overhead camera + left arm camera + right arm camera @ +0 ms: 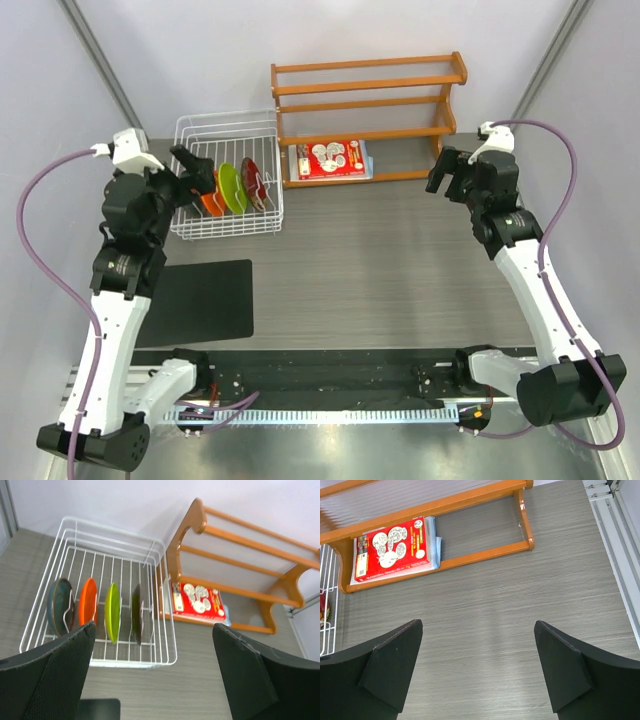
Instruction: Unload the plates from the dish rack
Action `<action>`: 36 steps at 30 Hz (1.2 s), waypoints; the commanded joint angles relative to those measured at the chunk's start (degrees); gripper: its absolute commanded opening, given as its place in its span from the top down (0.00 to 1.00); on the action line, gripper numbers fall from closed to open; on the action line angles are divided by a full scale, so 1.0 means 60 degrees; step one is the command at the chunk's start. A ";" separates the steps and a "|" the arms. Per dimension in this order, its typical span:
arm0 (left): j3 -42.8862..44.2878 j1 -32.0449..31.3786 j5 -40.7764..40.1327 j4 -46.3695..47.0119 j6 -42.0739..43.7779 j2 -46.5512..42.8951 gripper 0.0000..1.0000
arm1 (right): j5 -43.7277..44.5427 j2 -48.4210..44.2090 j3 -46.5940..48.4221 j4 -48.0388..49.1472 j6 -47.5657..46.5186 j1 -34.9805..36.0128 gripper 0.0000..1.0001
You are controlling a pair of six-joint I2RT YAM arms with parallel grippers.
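Note:
The white wire dish rack [225, 126] [110, 535] stands at the back left. Plates stand on edge in it: dark teal [60, 605], orange [88, 601] [210, 203], lime green [112, 611] [233, 187] and dark red floral [136, 612] [254, 181]. The teal plate is hidden behind my left gripper in the top view. My left gripper [196, 172] [154, 630] is open and empty, held above the rack's left part. My right gripper [447, 172] [478, 625] is open and empty, above bare table at the right.
An orange-brown wooden slatted shelf [368, 105] [235, 555] [440, 505] stands right of the rack, with a red-and-white packet [331, 159] [197, 599] [390, 547] under it. A black mat [200, 300] lies at the front left. Grey walls close in the back and sides.

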 commanded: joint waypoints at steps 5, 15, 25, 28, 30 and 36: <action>0.0361 -0.0002 0.0893 0.0417 0.0186 -0.0590 0.01 | -0.0422 0.0044 0.0512 -0.0602 0.0303 0.0038 0.00; -0.0641 -0.0002 -0.0351 0.1939 -0.0166 0.1118 0.01 | -0.0276 0.0821 0.0217 -0.0587 0.0332 0.0038 0.00; 0.0895 -0.0017 -0.0367 0.2866 -0.0679 0.5015 0.11 | -0.0217 0.1523 0.0056 -0.0485 0.0522 0.0038 0.00; 0.1379 -0.0017 -0.0294 0.3026 -0.0738 0.5820 0.13 | -0.0203 0.1538 -0.0003 -0.0426 0.0523 0.0038 0.00; 0.1701 -0.0032 -0.0309 0.2954 -0.0708 0.6275 0.15 | -0.0173 0.1538 -0.0032 -0.0411 0.0508 0.0038 0.00; 0.1966 -0.0134 -0.0425 0.2924 -0.0767 0.7037 0.21 | -0.0027 0.1641 -0.0091 -0.0397 0.0449 0.0038 0.00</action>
